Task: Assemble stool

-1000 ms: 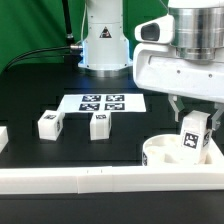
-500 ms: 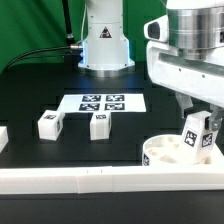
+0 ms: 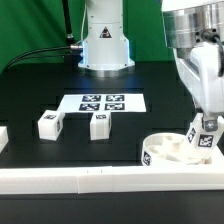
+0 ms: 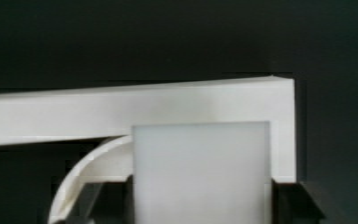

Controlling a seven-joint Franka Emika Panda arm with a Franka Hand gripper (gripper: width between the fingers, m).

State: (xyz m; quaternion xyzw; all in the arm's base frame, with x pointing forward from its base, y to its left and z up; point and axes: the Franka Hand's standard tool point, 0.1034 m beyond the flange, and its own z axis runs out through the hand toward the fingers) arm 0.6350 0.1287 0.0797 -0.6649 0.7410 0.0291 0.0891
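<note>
The round white seat disc [image 3: 172, 152] lies at the front of the exterior view's right, against the white border rail [image 3: 100, 180]. My gripper [image 3: 205, 128] hangs over the seat's right side, shut on a white tagged leg [image 3: 204, 138] that is tilted and reaches down to the seat's rim. In the wrist view the leg [image 4: 201, 170] fills the space between the dark fingers [image 4: 105, 195], with the seat's curved edge [image 4: 83, 172] beside it. Two more legs [image 3: 49, 124] [image 3: 98, 124] lie loose on the black table near the marker board [image 3: 103, 103].
The arm's white base [image 3: 103, 45] stands at the back centre. A white rail [image 4: 140, 100] forms a corner around the seat in the wrist view. A small white piece [image 3: 2, 138] shows at the exterior view's left edge. A green backdrop stands behind.
The gripper has swung toward the exterior view's right with the leg, tilting it; the leg's lower end now sits at the seat's right rim. The loose legs have not moved.
</note>
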